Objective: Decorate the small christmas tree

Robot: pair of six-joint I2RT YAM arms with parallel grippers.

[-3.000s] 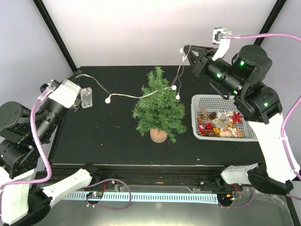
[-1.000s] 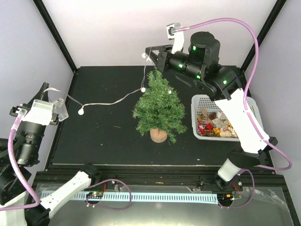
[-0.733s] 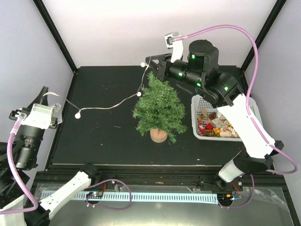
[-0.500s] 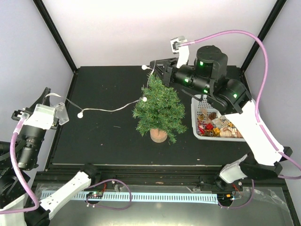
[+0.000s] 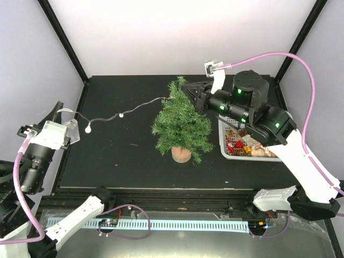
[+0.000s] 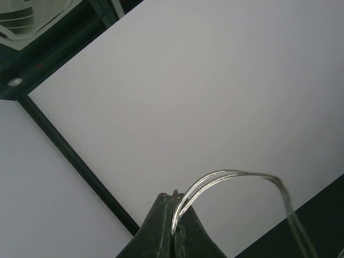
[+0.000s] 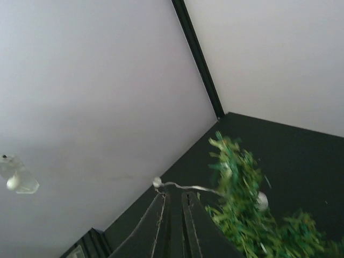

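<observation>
The left fingers (image 6: 164, 215) are clenched on a doubled loop of the light string (image 5: 141, 105), right at their tips. A clear box (image 5: 73, 131) on the same string sits just beside them at the left edge of the surface (image 5: 118, 156). The right fingers (image 7: 156, 215) are pinched almost together, and the wire with one bulb (image 7: 157, 183) seems to leave from the tree's upper branches beyond their tips, and nothing shows between them.

The small christmas tree (image 5: 181, 123) stands upright on its round base near the middle of the surface, with its crown just beside the right fingers and below them. The right arm is much the nearer one; the left is well apart. From the tree's upper branches the string runs leftward across the surface to the left fingers. Any wrap would probably go around that upright axis.

A basket (image 5: 258, 157) of ornaments sits just to the tree's right.
</observation>
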